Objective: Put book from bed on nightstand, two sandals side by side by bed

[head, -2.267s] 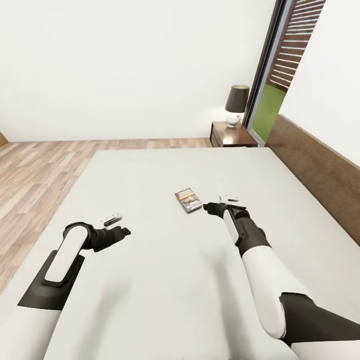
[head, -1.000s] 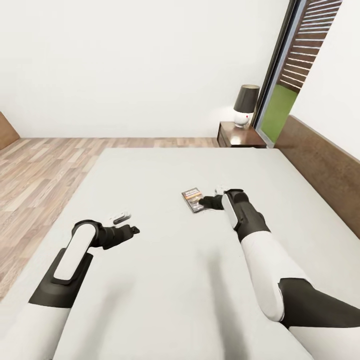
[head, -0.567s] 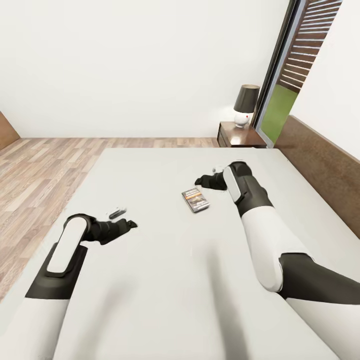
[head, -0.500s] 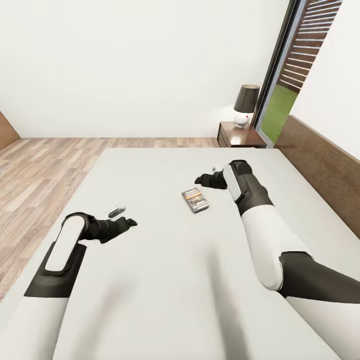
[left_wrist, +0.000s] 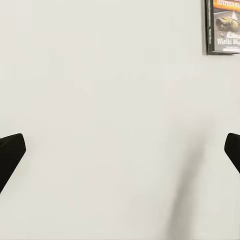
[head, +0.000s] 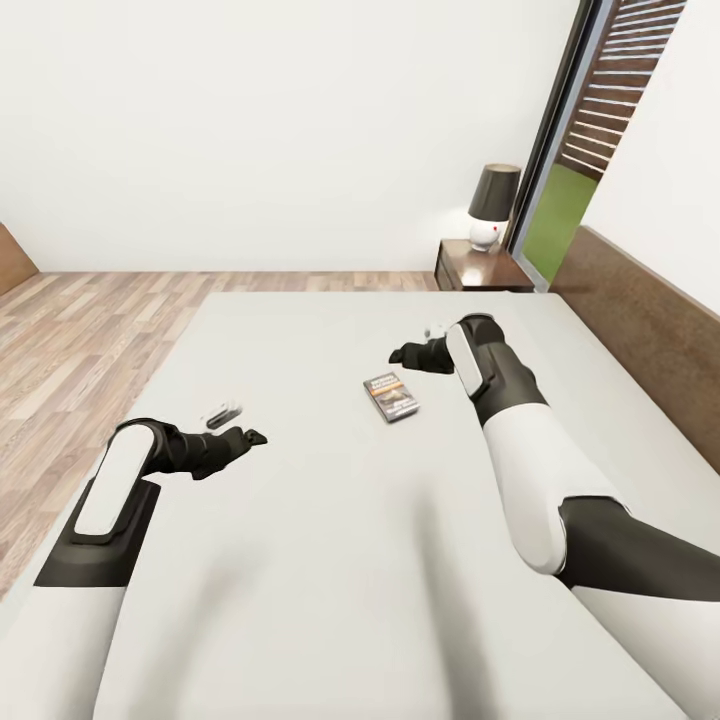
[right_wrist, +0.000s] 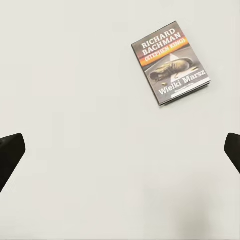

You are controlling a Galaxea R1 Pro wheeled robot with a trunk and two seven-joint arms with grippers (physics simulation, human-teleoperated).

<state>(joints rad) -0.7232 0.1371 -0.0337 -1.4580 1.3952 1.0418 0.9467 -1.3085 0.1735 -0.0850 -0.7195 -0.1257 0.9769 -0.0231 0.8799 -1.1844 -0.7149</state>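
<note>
The small dark paperback book (head: 390, 397) with white lettering and an orange band lies flat on the pale grey-white mattress of the bed (head: 330, 560), near its middle. The right gripper (head: 404, 354) hovers just beyond the book, apart from it, fingers spread and empty. The left gripper (head: 252, 437) hangs well to the book's left, likewise spread wide

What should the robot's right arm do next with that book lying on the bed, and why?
Probably bring the right gripper back down over the book and close on its edge. The book lies flat on the bed, untouched. The gripper hangs open just beyond it, holding nothing. The nightstand waits at the bed's far corner.
</note>
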